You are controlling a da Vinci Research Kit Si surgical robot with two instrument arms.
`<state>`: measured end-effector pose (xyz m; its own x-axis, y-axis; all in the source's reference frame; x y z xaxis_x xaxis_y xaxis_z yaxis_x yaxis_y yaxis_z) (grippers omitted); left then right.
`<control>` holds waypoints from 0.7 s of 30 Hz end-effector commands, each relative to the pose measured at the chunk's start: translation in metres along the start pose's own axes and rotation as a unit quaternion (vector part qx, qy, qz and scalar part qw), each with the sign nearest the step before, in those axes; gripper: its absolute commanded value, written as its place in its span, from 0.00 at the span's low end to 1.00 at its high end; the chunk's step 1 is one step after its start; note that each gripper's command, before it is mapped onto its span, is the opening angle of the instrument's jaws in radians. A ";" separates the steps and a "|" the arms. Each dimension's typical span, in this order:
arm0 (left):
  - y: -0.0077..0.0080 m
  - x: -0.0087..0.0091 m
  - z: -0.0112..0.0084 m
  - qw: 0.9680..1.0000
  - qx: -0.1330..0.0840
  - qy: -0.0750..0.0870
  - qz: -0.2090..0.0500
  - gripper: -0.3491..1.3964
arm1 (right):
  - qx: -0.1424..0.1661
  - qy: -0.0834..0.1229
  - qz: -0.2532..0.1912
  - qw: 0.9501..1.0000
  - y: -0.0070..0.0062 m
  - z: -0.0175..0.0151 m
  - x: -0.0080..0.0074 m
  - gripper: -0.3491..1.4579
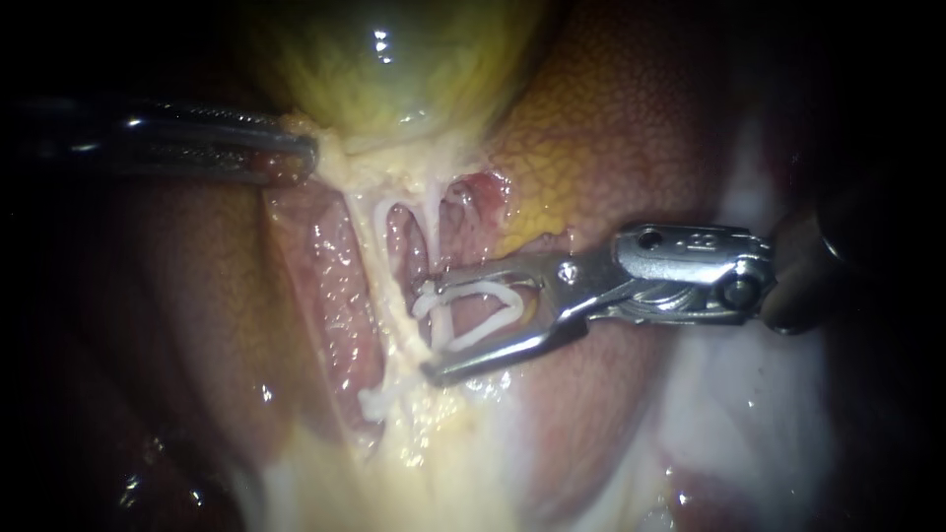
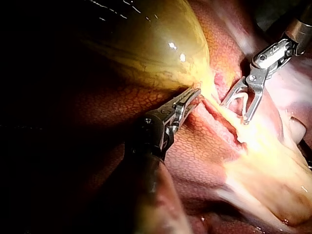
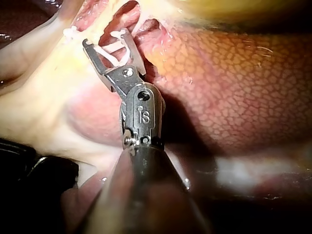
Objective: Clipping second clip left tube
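Right instrument (image 1: 432, 333), clip (image 1: 490, 325) at left tube (image 1: 374, 261), left instrument (image 1: 296, 150) gripping gallbladder (image 1: 394, 59)

Liver (image 1: 611, 118) underneath; gallbladder (image 1: 394, 59) lies directly on it, w/ pale tissue (image 1: 414, 463).

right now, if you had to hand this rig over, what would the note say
Left instrument: shut on the pale tissue at the base of the gallbladder.
Right instrument: jaws wide apart, holding the open clip, one leg along each jaw.
Things: the left tube runs down from the gallbladder. The closed clip sits low on it. The open clip's mouth is at the tube, above the closed one; whether the tube is fully inside, I cannot tell.
Done: one clip on.
Left: seat the open clip across the tube, squeeze, withdraw.
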<state>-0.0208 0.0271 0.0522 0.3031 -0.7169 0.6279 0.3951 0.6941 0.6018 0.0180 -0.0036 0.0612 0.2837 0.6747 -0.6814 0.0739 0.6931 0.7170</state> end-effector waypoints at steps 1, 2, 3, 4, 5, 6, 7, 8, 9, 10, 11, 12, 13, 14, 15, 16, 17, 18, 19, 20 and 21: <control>0.0000 0.0000 0.0001 1.000 0.000 0.000 0.000 0.00 | 0.003 0.003 -0.001 1.000 0.0000 0.0002 0.0000 0.46; 0.0000 0.0000 0.0001 1.000 -0.001 0.000 0.000 0.00 | 0.007 0.005 -0.001 1.000 0.0000 0.0003 0.0000 0.46; 0.0000 0.0001 0.0001 1.000 -0.001 0.000 0.000 0.00 | 0.010 0.008 0.001 1.000 -0.0001 0.0005 0.0001 0.46; 0.0000 0.0001 0.0001 1.000 -0.001 0.000 0.000 0.00 | 0.012 0.009 0.001 1.000 -0.0001 0.0006 0.0001 0.46; 0.0000 0.0001 0.0001 1.000 -0.001 0.000 0.000 0.00 | 0.016 0.010 0.001 1.000 -0.0002 0.0008 0.0002 0.46; 0.0000 0.0001 0.0001 1.000 -0.001 0.000 0.000 0.00 | 0.017 0.012 0.001 1.000 -0.0002 0.0010 0.0002 0.46; 0.0000 0.0001 0.0002 1.000 -0.001 0.000 0.000 0.00 | 0.021 0.015 0.000 1.000 -0.0002 0.0012 0.0003 0.46; 0.0001 0.0001 0.0002 1.000 -0.001 0.000 0.000 0.00 | 0.024 0.017 0.002 1.000 -0.0003 0.0013 0.0003 0.46; 0.0001 0.0002 0.0002 1.000 -0.001 0.000 0.000 0.00 | 0.029 0.019 0.001 0.999 -0.0003 0.0016 0.0004 0.46; 0.0001 0.0002 0.0002 1.000 -0.001 0.000 0.000 0.00 | 0.034 0.022 0.002 0.999 -0.0004 0.0018 0.0004 0.46; 0.0001 0.0001 0.0002 1.000 -0.001 0.000 0.000 0.00 | 0.039 0.026 0.004 0.999 -0.0004 0.0019 0.0005 0.46; 0.0001 0.0001 0.0002 1.000 -0.001 0.000 0.000 0.00 | 0.045 0.029 0.005 0.999 -0.0006 0.0022 0.0005 0.46; 0.0001 0.0002 0.0002 1.000 -0.001 0.000 0.000 0.00 | 0.050 0.029 0.004 0.998 -0.0007 0.0023 0.0006 0.45; 0.0001 0.0002 0.0002 1.000 -0.001 0.000 0.000 0.00 | 0.054 0.031 0.003 0.998 -0.0009 0.0025 0.0006 0.45; 0.0000 0.0002 0.0002 1.000 -0.001 0.000 0.000 0.00 | 0.059 0.033 0.002 0.998 -0.0011 0.0028 0.0007 0.45; 0.0000 0.0002 0.0002 1.000 -0.001 0.000 0.000 0.00 | 0.064 0.035 0.001 0.997 -0.0013 0.0029 0.0007 0.45; 0.0000 0.0002 0.0002 1.000 -0.001 0.000 0.000 0.00 | 0.070 0.038 0.000 0.997 -0.0016 0.0032 0.0008 0.45; 0.0000 0.0002 0.0002 1.000 -0.001 0.000 0.000 0.00 | 0.075 0.042 -0.001 0.996 -0.0018 0.0034 0.0008 0.45; 0.0000 0.0002 0.0002 1.000 -0.001 0.000 0.000 0.00 | 0.079 0.044 0.001 0.996 -0.0020 0.0035 0.0009 0.45; 0.0000 0.0002 0.0002 1.000 -0.001 0.000 0.000 0.00 | 0.084 0.045 0.000 0.995 -0.0022 0.0037 0.0010 0.44; 0.0001 0.0002 0.0002 1.000 -0.001 0.000 0.000 0.00 | 0.091 0.045 0.002 0.995 -0.0024 0.0039 0.0010 0.44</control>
<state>-0.0208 0.0270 0.0525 0.3029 -0.7165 0.6284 0.3963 0.6944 0.6007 0.0220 -0.0057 0.0593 0.1951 0.7028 -0.6841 0.2547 0.6373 0.7273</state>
